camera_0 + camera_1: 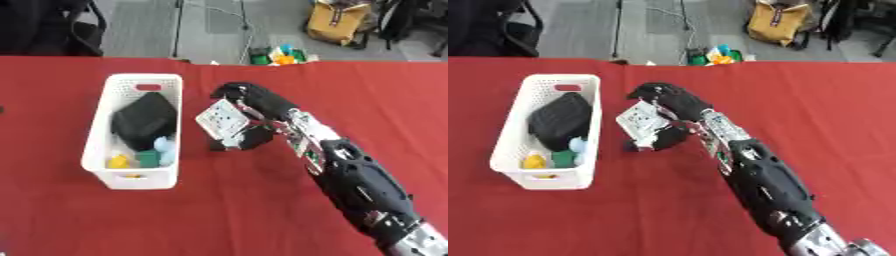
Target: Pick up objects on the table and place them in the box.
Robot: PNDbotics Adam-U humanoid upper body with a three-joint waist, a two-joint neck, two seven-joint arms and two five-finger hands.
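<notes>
Robot hand (658, 120) beside white box (514, 135)

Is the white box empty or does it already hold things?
Not empty: the white box holds a black object plus small yellow, green and pale blue pieces at its near end.

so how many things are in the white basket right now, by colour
black: 1, the large black textured block
yellow: 1, the small yellow piece
green: 1, the small green block
pale blue: 1, the pale blue rounded piece
total: 4 showing in the white perforated plastic basket; anything under the black block is hidden
</notes>
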